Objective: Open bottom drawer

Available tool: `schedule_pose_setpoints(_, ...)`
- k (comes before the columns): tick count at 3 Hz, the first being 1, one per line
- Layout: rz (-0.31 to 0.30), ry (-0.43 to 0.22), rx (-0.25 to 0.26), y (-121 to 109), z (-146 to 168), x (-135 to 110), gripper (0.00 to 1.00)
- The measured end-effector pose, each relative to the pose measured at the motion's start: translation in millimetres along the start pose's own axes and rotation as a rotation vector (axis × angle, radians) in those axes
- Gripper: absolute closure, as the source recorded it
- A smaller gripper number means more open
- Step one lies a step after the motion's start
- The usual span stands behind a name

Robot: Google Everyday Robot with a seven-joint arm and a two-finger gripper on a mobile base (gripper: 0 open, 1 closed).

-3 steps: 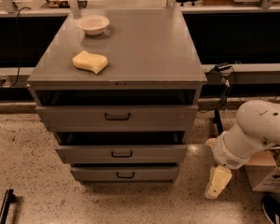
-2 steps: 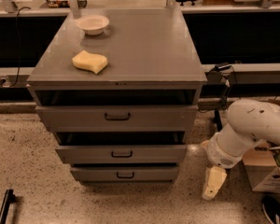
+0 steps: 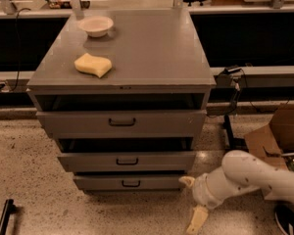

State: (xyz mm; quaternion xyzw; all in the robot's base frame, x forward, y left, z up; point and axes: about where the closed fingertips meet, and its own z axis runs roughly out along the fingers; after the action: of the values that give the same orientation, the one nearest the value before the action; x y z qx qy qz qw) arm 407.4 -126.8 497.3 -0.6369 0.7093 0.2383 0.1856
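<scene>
Beside the horizontal bottom drawer (image 3: pixel 130 182), end effector (image 3: pixel 192 201) hovers.

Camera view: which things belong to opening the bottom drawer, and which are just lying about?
For the job:
- bottom drawer and its handle
- gripper, low beside the drawer's right end, fingers apart, not on the handle

Lying about:
- bowl and sponge on the cabinet top
- top drawer, middle drawer
- cardboard box on the floor, right
</scene>
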Motion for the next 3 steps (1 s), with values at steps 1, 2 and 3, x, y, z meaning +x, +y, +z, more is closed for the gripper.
schedule_pose_setpoints(1,-0.018,-0.044,0.052,-13.2,16.0,-4.8,0.00)
schedule_pose_setpoints(2,-0.055,-0.004,-0.026,-18.2,33.4,-7.6,0.00)
schedule_pose_setpoints(3,-0.107,-0.103,-0.063,-15.0,95.5,-11.3,0.00)
